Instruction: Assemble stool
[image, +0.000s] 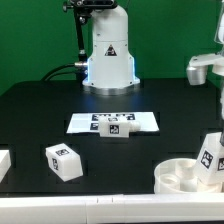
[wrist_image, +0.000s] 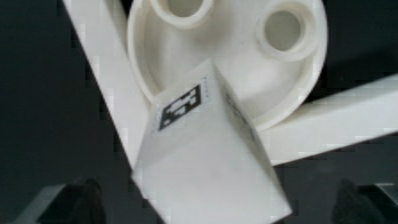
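Observation:
The round white seat disc (image: 180, 176) lies at the exterior view's lower right, with its sockets up (wrist_image: 214, 40). A tagged white leg (image: 211, 155) stands tilted on the disc. In the wrist view this leg (wrist_image: 205, 160) runs up between my gripper's (wrist_image: 217, 206) dark fingers (wrist_image: 68, 205). A dark gap shows on each side of the leg, so the jaws stand open around it. My arm's white hand (image: 205, 68) hangs above the leg. A second leg (image: 63, 161) lies loose at the front left. Another white part (image: 3, 165) is cut off by the left edge.
The marker board (image: 90, 122) lies in the middle of the black table, with a small white tagged block (image: 116, 127) on it. The robot base (image: 108, 55) stands behind it. White bars (wrist_image: 338, 115) cross behind the seat in the wrist view.

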